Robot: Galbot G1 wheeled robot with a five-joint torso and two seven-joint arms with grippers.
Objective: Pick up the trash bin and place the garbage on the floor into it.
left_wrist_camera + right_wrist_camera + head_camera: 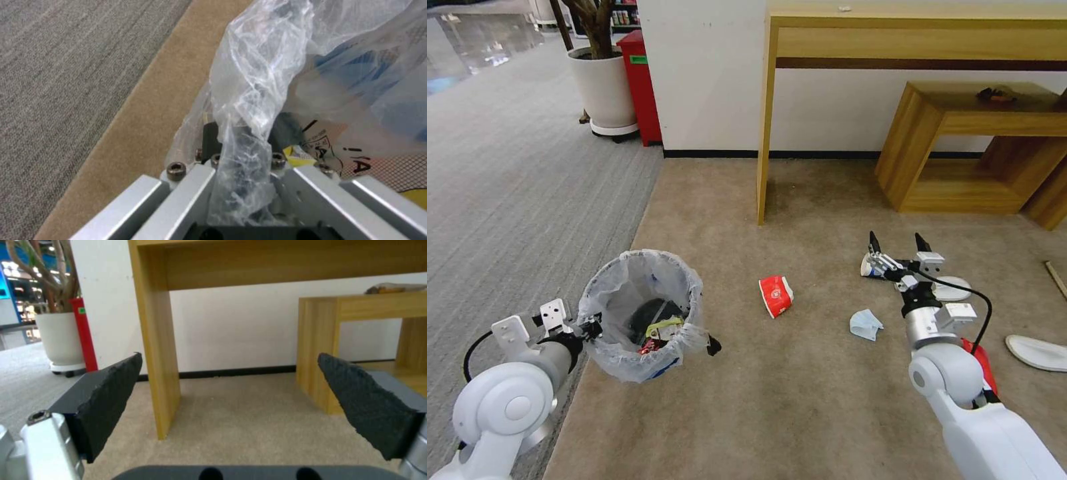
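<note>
Beside the trash bin (639,313), red cup (776,295)

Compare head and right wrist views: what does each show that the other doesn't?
Head view alone: left gripper shut on the trash bin rim, a red cup, a crumpled blue mask and a white slipper on the floor. Right wrist view alone: the right gripper's pads close up, spread wide with nothing between. Both: right gripper, wooden desk leg, low wooden shelf.
</note>
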